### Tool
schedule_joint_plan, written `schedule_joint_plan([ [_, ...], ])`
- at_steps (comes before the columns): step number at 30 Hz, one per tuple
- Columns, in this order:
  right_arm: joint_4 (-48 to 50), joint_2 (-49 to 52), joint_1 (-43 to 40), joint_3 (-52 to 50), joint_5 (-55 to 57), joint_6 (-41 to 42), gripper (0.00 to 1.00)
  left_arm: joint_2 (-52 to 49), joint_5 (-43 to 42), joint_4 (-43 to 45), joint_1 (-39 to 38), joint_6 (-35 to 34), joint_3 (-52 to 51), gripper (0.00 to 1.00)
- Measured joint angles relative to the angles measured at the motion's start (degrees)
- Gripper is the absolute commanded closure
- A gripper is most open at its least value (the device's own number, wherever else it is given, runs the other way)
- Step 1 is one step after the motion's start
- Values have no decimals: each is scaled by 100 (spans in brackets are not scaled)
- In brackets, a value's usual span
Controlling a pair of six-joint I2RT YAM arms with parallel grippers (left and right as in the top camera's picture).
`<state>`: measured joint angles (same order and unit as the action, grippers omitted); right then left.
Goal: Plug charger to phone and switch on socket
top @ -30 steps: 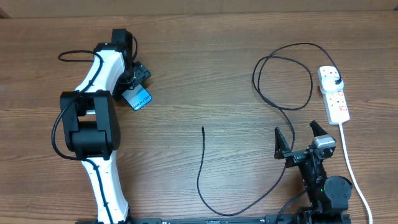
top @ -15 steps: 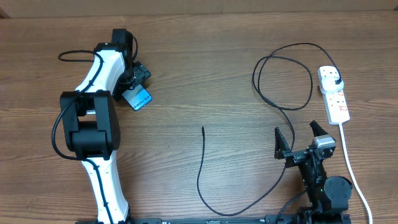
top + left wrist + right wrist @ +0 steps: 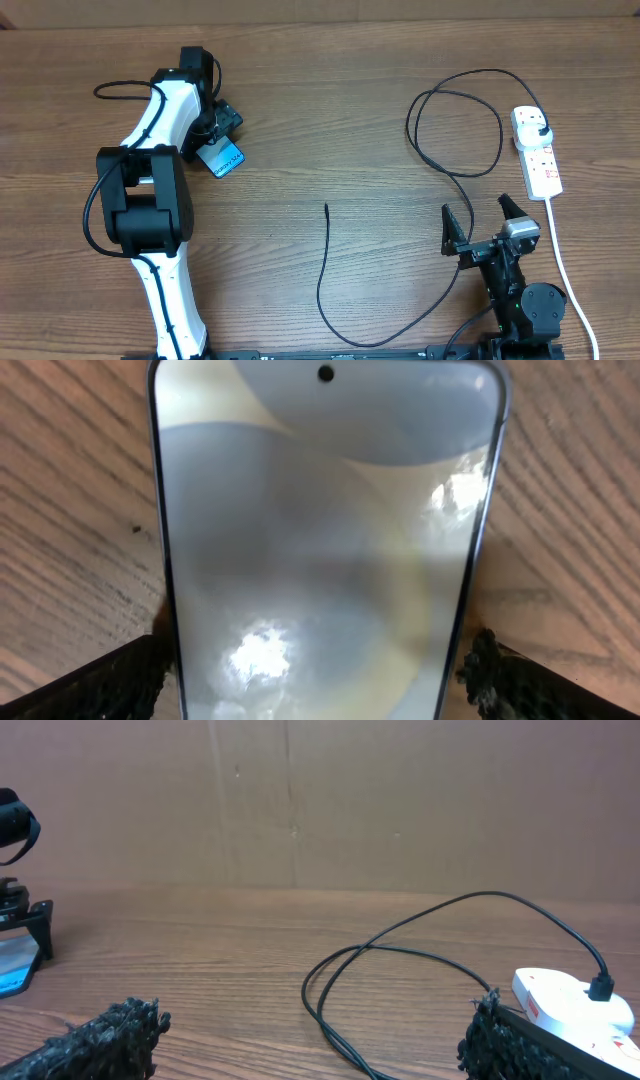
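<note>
Straddling the phone (image 3: 222, 158) at ten o'clock, my left gripper (image 3: 214, 130) gapes, gripping nothing; my right gripper (image 3: 476, 215) waits open at five. At two, the charger (image 3: 322, 270) sits plugged into the socket (image 3: 537, 160); phone connection and switch not yet done.

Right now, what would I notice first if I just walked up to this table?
Probably the long thin black cable looping across the right side to the white power strip at the right edge. Then, far left, the slim blue-screened phone lying between the open fingers of the left tool.
</note>
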<state>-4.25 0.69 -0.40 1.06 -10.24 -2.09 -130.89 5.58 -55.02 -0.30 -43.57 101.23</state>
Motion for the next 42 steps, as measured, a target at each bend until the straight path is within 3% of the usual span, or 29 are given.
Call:
schedule_joint_plan([
  [13,2,0,0,0,0,0,0,33,-63,-531,0,7,9,1],
  [42,-4,0,2,0,0,2,0,37,-33,-472,0,485,7,1],
])
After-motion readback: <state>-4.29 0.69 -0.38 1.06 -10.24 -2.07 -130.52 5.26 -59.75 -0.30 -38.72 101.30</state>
